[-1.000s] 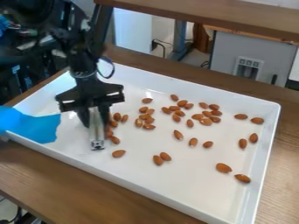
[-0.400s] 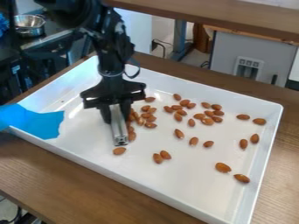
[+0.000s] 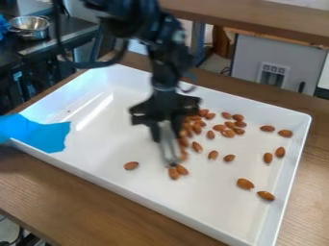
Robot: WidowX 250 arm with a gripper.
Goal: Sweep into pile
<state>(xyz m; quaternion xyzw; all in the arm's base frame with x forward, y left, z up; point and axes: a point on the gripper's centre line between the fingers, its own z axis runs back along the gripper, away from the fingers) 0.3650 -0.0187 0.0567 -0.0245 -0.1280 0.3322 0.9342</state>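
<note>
Slants down from top edge w/ black arm (image 3: 168, 60), over mid white tray (image 3: 106, 149). Has tool (image 3: 168, 137) clamped on metal bar (image 3: 170, 151), tilted a bit, lower end right by a pair of almonds (image 3: 174, 173). Is touching or nearly touching more along R side, can't tell which. Holds, in tray: almonds bunched just R of bar, others scattered farther R, one alone to L. Sits on wooden counter (image 3: 57, 192), w/ blue sheet (image 3: 38, 134) over L rim.

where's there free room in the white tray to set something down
The white tray is bare between the blue sheet and black gripper, and between the brown almond pair and the near wall. It's crowded along the gripper's picture-right side, towards the far wall.
</note>
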